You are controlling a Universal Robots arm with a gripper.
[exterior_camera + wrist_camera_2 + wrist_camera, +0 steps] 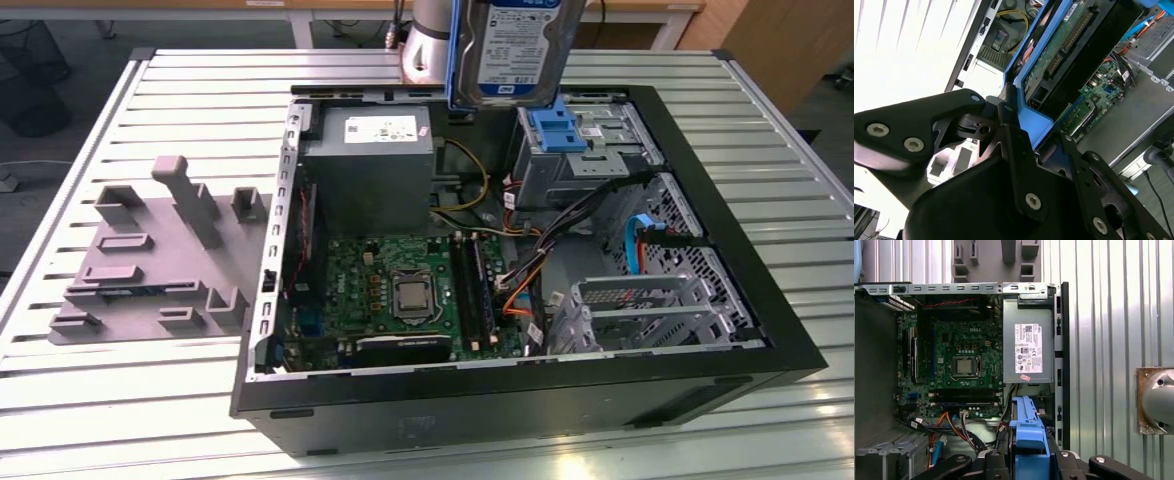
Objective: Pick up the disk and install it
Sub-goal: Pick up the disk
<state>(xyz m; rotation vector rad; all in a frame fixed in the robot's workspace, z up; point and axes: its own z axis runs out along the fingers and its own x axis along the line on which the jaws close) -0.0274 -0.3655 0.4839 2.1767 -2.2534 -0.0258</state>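
Note:
The disk point(518, 45), a silver drive with a white-and-blue label in a blue carrier bracket, hangs upright above the back of the open computer case point(747, 300). My gripper point(1036, 129) is shut on it. Its black fingers point(1010, 125) clamp the blue bracket's end, and the drive's green circuit board point(1064, 45) faces the second wrist view. In the first wrist view the blue bracket point(1026, 432) sticks out between the fingers over the case. The arm's silver wrist point(427, 45) is just to the exterior view's left of the disk.
Inside the case are a grey power-supply box point(367, 165), the motherboard point(400, 290), loose cables point(574, 225), a drive bay with a blue bracket point(554, 130) and a metal cage point(627, 305). A grey fixture block point(147, 255) sits on the slatted table point(134, 400) at the exterior view's left.

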